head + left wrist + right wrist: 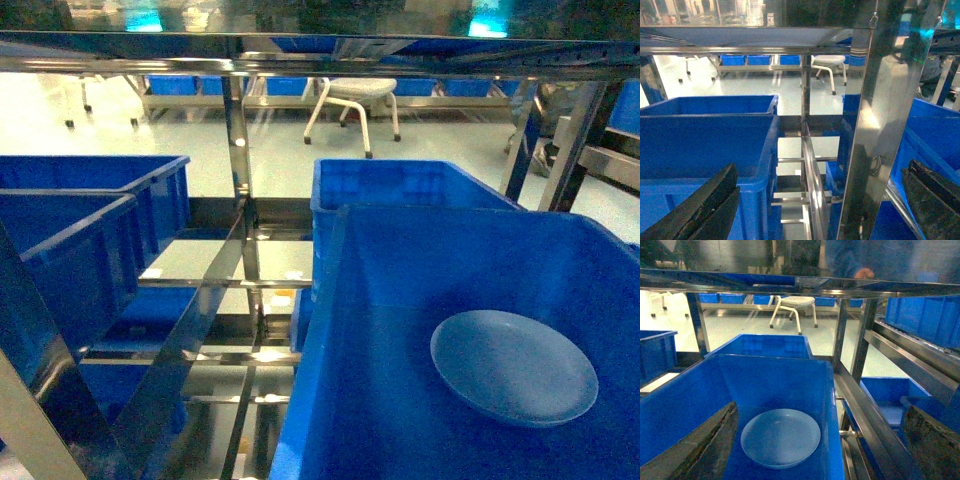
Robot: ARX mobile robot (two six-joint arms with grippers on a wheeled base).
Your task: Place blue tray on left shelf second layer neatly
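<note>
You had the blue tray [513, 367] lying flat on the floor of a deep blue crate [380, 400] at the lower right of the head frame, toward the crate's right side and clear of its walls. From the right wrist camera the same tray [780, 437] sat low and centre in the frame, with the right gripper [820, 450] spread wide — one dark finger [700, 450] at the lower left, the other at the lower right, nothing between them but the crate and tray below.

The left gripper [815, 210] was also spread, its fingers [700, 207] showing at the bottom corners of the left wrist frame, holding nothing. Ahead of it stood another blue crate [705, 145] at the left and a shiny steel post [875, 140] right of centre.

The left shelf second layer [210, 283] showed at the centre-left of the head frame as mirror-like rails and a bare patch, with two more blue crates [90, 230] at the left edge. A steel rail [320, 55] crossed the top of the frame.

Beyond the rack the room had a pale floor [430, 150], a white stool [355, 105] at the upper centre, and a row of blue bins [290, 86] along the far side.
</note>
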